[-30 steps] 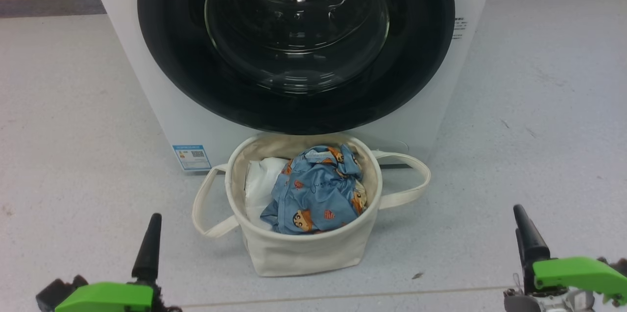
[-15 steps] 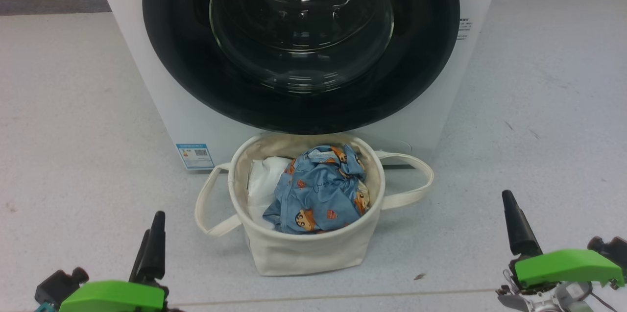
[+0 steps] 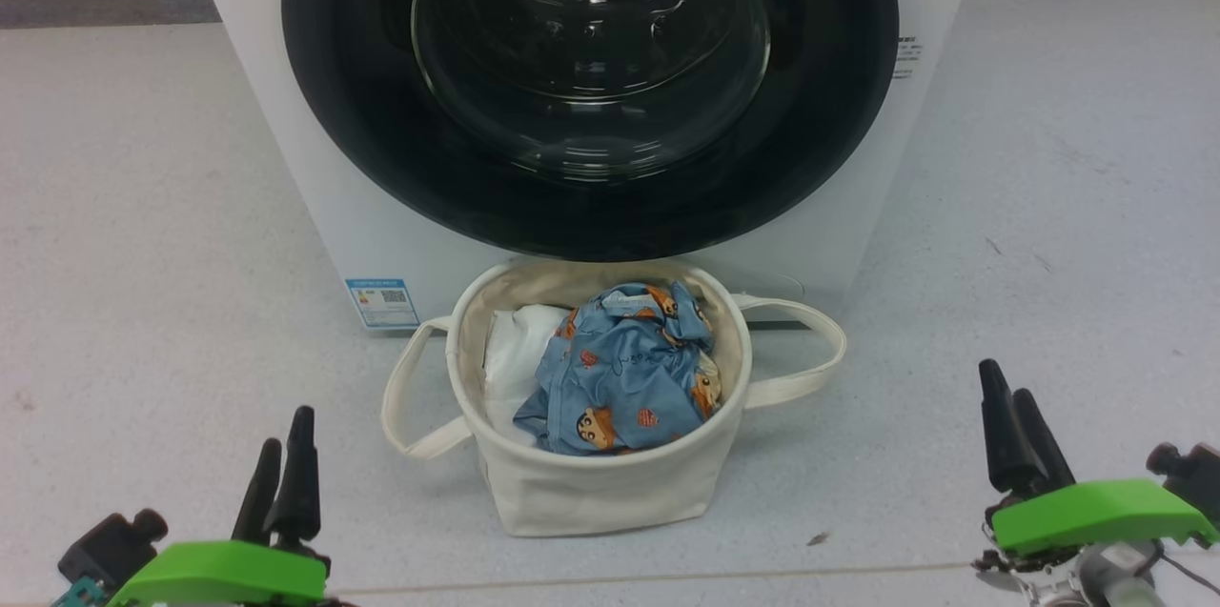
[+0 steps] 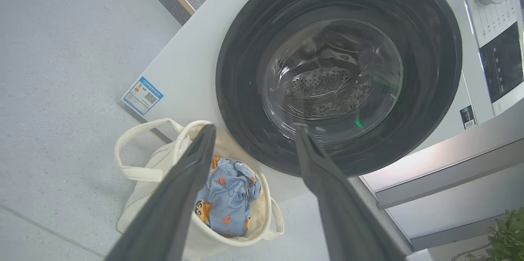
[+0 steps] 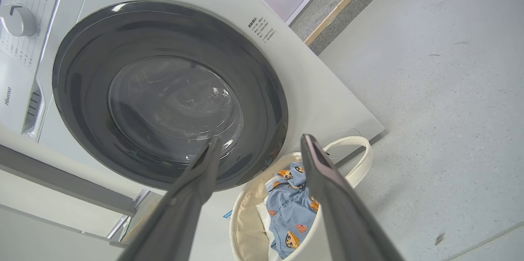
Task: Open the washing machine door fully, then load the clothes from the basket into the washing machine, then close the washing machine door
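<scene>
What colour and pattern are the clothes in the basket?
The clothes are light blue with small orange-and-brown cartoon figures; head view shows them best.

The scene is lit brightly and evenly by diffuse light; only a faint shadow is cast on the floor point(image 3: 801, 464) right of the basket point(image 3: 591, 493). Pale reflections are smeared across the door point(image 3: 591, 45) glass. In the wrist views the left tool point(image 4: 254, 128) and right tool point(image 5: 262, 139) are rendered soft, and straight edges are bowed.

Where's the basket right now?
In the head view's lower centre, the basket sits on the floor directly before the washing machine, just below the washing machine door, clothes inside.
</scene>
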`<state>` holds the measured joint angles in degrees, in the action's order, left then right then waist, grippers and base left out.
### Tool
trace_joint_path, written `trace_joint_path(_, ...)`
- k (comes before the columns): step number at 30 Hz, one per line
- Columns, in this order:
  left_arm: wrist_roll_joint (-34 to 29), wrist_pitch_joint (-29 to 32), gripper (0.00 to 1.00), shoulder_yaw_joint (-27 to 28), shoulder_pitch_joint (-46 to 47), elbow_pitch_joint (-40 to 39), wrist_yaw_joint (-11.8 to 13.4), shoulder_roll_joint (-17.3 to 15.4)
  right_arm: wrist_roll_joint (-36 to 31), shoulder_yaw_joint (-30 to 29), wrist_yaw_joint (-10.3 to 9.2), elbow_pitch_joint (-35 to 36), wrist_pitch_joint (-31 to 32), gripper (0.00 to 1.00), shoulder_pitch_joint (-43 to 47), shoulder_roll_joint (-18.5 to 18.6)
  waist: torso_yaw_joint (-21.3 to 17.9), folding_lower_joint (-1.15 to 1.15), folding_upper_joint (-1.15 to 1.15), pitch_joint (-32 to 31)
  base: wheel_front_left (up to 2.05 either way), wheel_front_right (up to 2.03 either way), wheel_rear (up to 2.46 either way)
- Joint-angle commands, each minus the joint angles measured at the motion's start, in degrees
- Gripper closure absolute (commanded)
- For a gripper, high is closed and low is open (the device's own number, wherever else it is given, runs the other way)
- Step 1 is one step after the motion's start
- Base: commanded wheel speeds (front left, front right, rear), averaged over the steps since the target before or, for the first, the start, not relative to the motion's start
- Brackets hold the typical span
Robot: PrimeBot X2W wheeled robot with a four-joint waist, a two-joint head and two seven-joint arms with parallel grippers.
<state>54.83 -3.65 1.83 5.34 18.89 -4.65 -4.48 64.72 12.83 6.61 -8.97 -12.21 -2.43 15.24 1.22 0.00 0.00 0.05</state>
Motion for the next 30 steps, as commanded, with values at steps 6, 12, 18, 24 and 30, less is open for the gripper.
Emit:
trace_joint_path(6, -4.4, -1.6, 0.00, 1.2, 3.6, -0.2, -0.9, -0.7, -5.8, -0.5, 0.48, 2.3, -0.8, 0.00, -3.4, 1.0, 0.2, 0.00, 0.00, 0.0, 0.00, 0.00, 0.00)
trace_joint_path(12, -8.2, -2.6, 0.00, 1.1, 4.2, 0.7, -1.1, -0.9, -9.9, -0.8, 0.52, 2.5, -1.0, 0.00, -3.6, 0.9, 0.5, 0.00, 0.00, -0.1, 0.00, 0.00, 0.00)
trace_joint_path(18, -11.3, -3.6, 0.00, 0.6, 4.6, 1.7, -1.4, -1.3, -14.2, -1.2, 0.56, 2.2, -1.2, 0.00, -3.8, 0.8, 0.7, 0.00, 0.00, -0.2, 0.00, 0.00, 0.00)
trace_joint_path(24, -14.7, -4.6, 0.00, 0.3, 5.0, 1.5, -1.6, -2.0, -18.0, -2.4, 0.60, 1.9, -1.4, 0.00, -4.1, 0.4, 0.7, 0.00, 0.00, -0.3, 0.00, 0.00, 0.00)
trace_joint_path(30, -18.3, -5.6, 0.00, 0.4, 5.2, 1.5, -1.7, -2.7, -22.4, -3.2, 0.65, 1.7, -1.6, 0.00, -4.4, 0.2, 0.7, 0.00, 0.00, -0.3, 0.00, 0.00, 0.00)
